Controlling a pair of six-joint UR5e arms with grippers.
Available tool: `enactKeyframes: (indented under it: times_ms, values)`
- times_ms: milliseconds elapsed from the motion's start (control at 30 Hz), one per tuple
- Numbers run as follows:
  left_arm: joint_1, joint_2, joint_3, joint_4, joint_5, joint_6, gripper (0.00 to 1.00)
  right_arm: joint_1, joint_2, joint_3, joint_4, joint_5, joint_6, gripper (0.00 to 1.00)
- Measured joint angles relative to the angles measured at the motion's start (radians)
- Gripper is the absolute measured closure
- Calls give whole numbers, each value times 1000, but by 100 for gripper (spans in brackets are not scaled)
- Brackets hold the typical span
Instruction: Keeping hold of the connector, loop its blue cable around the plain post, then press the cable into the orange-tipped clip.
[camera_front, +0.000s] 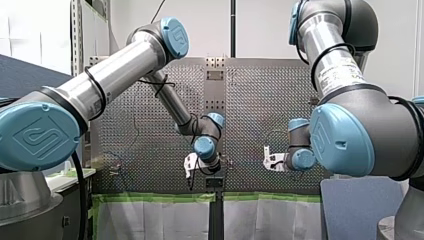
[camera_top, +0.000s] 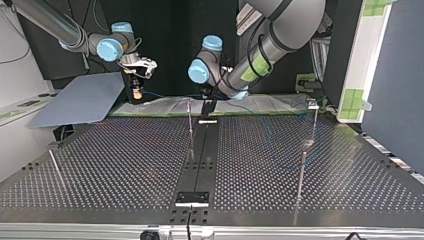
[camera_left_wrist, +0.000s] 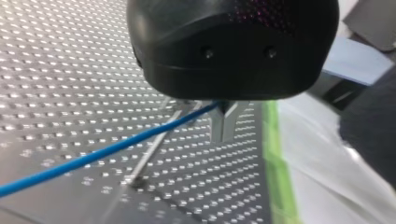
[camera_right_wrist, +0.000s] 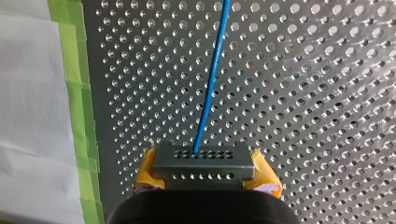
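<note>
Status: clamping connector between yellow pads of right gripper, clenched on both its ends; holding it over table, close to the edge marked with green tape; trailing blue cable straight ahead from connector's holed face, across the perforations; pinching blue cable in left gripper, metal fingers pressed together on it, also near the taped edge; running cable in a straight line from those fingers, crossing in front of thin post in left wrist view; not resolving whether cable and post are touching; showing both grippers well apart along that same edge in front view.
</note>
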Motion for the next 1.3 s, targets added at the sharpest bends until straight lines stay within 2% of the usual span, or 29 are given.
enactKeyframes:
  times_ms: [267,633,1167,1300]
  values:
    - [27,-4,12,78,30,-9,100,-10,0,-7,17,1,-10,100]
    - [43,-53,15,180,50,-26,100,-12,0,-7,24,1,-13,100]
    - [59,-58,21,340,72,-49,100,-18,1,-7,-5,3,-4,100]
    - [56,-74,25,351,79,-52,100,-19,1,-7,-15,3,-2,100]
